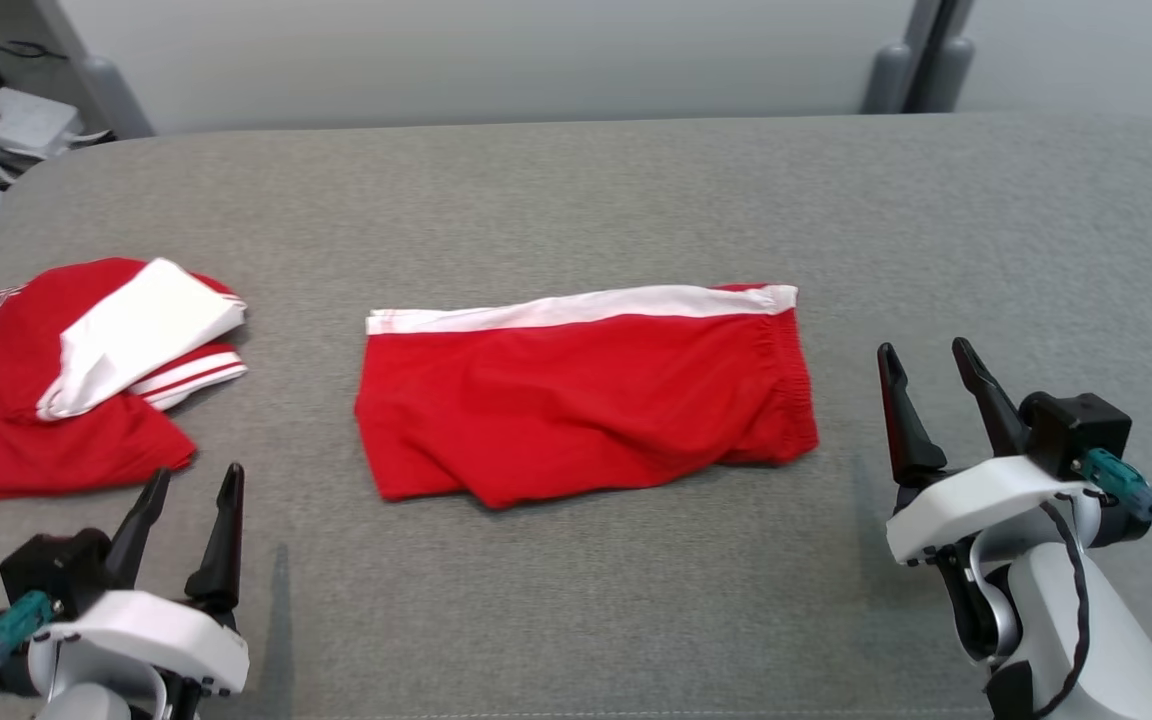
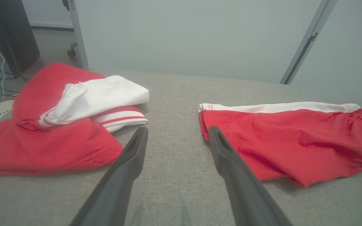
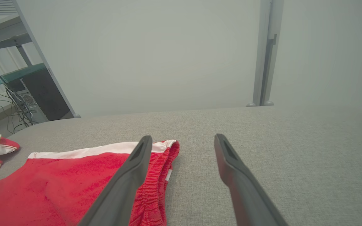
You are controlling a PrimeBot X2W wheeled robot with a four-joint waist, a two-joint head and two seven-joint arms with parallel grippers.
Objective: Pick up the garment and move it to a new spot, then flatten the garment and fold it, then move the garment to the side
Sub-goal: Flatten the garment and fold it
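The red shorts (image 1: 586,395) lay folded in the middle of the counter (image 1: 576,190), with a red-and-white clothes heap (image 1: 86,380) by its left edge. The left tool (image 1: 198,475) and right tool (image 1: 926,348) hung near the front edge, fingers apart, empty.

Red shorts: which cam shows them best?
Head view: the whole red shorts, every edge visible. Left wrist view crops their waistband end; right wrist view gives that end, partly behind a finger.

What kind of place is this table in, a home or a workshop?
Probably a lab or office test room, not a home: a grey cloth-covered table, a computer tower on the floor beyond it, and plain pale panels on metal posts behind.
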